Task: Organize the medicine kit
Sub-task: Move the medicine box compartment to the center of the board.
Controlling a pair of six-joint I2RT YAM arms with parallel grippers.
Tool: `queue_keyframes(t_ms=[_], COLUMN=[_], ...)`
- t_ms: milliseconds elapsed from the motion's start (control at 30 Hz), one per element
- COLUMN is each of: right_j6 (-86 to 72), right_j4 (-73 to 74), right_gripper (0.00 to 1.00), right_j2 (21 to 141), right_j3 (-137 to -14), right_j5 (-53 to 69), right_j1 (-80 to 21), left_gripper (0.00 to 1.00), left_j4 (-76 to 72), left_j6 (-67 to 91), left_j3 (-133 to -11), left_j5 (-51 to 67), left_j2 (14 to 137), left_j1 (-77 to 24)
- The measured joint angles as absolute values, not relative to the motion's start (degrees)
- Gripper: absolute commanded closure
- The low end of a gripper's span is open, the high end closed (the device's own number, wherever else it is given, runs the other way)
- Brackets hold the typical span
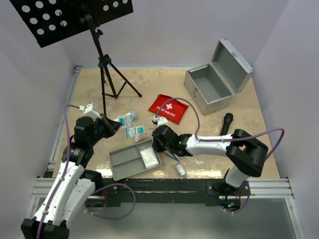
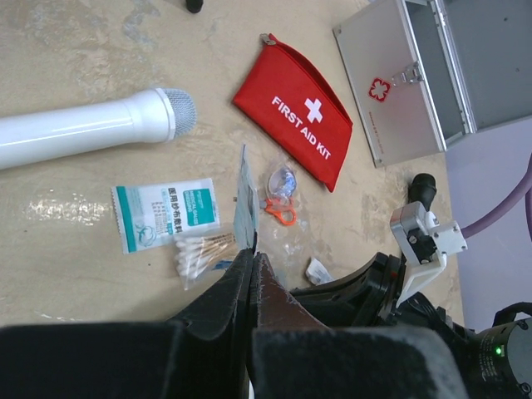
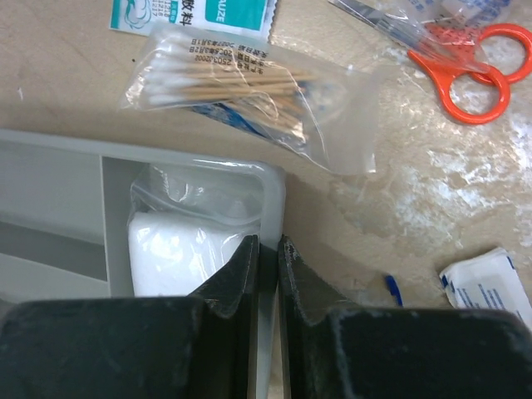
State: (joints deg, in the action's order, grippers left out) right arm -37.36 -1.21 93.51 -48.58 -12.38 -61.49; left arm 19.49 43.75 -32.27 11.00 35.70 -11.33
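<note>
The grey tray [image 1: 122,162] lay at the lower middle of the overhead view. Its right-hand compartment held a white gauze pack [image 1: 148,157] in clear wrap. The right gripper [image 3: 268,243] was down on that end, clamped on the tray's right wall, with one of its fingers [image 3: 237,278] inside beside the gauze and the other outside. Left of centre, the left gripper [image 2: 253,258] had its fingers pressed together. A thin bluish packet [image 2: 246,195] stood edge-on right at the tips, and I couldn't tell whether it was pinched there. The metal case [image 1: 214,84] stood at the upper right with its lid thrown back and its bare grey floor showing. The red pouch [image 1: 168,108] lay flat on the table [image 1: 249,114] between case and tray. Loose just above the tray were a bag of cotton swabs [image 3: 241,87], teal-printed packets [image 1: 128,119] and orange-handled scissors [image 3: 470,71]. A small vial [image 1: 180,170] lay just right of the tray's lower corner.
</note>
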Motion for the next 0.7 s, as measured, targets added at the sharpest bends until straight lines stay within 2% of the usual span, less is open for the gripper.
queue_keyframes(t_ms=[267,700], right_j6=[-35.75,-29.98], right_j4=[3.79,11.31], right_gripper=[1.00,1.00], right_j2=[86.43,78.70], right_j3=[-48.18,-53.60], right_j5=[-11.16,-7.53], right_j1=[-59.68,-43.46], left_gripper=[1.00,1.00], left_j4=[17.41,10.20], left_j6=[45.15,48.93], left_j3=[-32.75,-37.85], left_j5=[12.34,13.08], left_j2=[35.99,38.94], left_j1=[-11.33,-11.33])
